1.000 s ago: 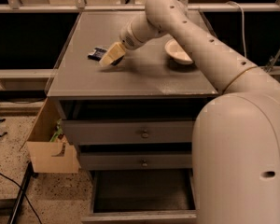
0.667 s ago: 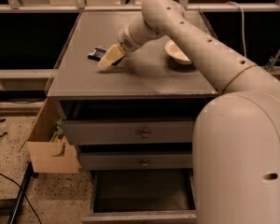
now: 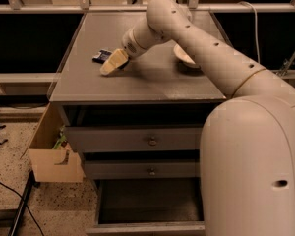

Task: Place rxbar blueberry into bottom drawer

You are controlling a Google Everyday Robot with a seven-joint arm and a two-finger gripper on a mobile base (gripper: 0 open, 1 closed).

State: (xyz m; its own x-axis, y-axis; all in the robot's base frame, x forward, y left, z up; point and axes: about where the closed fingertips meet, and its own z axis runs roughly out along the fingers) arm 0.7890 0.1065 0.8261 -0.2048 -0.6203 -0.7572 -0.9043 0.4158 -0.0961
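1. The robot's cream-white arm reaches from the lower right across the dark grey cabinet top, the counter [image 3: 152, 85]. Its forearm slopes down towards the counter's left half.
2. The cream-coloured wedge-shaped tool [image 3: 108, 69] points down and to the left, with its tip low over or on the counter surface. I cannot tell whether the tool is open or closed.
3. The small flat rxbar blueberry in its dark blue wrapper [image 3: 102, 56] lies flat on the counter near the left edge, about midway between front and back. It is just beside the tool's tip, on the far-left side, and nothing holds it.
4. A cream-white round bowl [image 3: 183, 57] sits on the counter's right half, partly hidden behind the arm.
5. The wide grey bottom drawer [image 3: 147, 203] stands pulled out below the counter's front edge, its dark interior open to above.
6. The two upper grey drawers with round knobs [image 3: 150, 140] are nearly shut.
7. A brown cardboard box [image 3: 51, 161] stands on the floor against the cabinet's left side.
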